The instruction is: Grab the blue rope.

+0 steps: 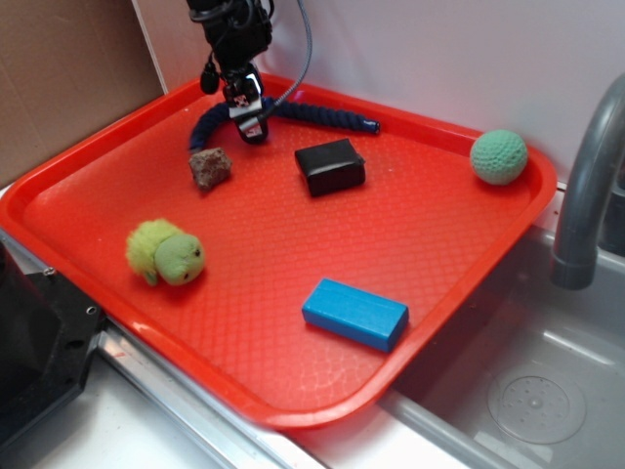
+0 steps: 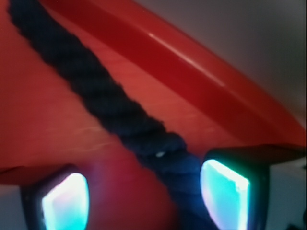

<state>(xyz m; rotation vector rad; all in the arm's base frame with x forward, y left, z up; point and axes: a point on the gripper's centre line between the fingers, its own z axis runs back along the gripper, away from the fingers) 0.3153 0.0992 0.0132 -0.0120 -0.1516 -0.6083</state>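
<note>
The blue rope [image 1: 322,115] is a dark navy twisted cord lying curved along the far edge of the red tray [image 1: 88,186]. My gripper [image 1: 246,119] is lowered onto its left bend. In the wrist view the rope [image 2: 96,91] runs diagonally from the top left down between my fingers. The gripper [image 2: 144,199] is open: the rope lies against the right finger, and a wide gap of red tray shows between it and the left finger [image 2: 64,201]. The rope's left bend is partly hidden behind the gripper in the exterior view.
On the tray lie a brown rock [image 1: 210,167], a black block [image 1: 331,166], a green knitted ball [image 1: 499,156], a fuzzy green toy [image 1: 164,252] and a light blue block [image 1: 354,314]. A grey faucet [image 1: 586,186] and sink [image 1: 527,391] sit at the right.
</note>
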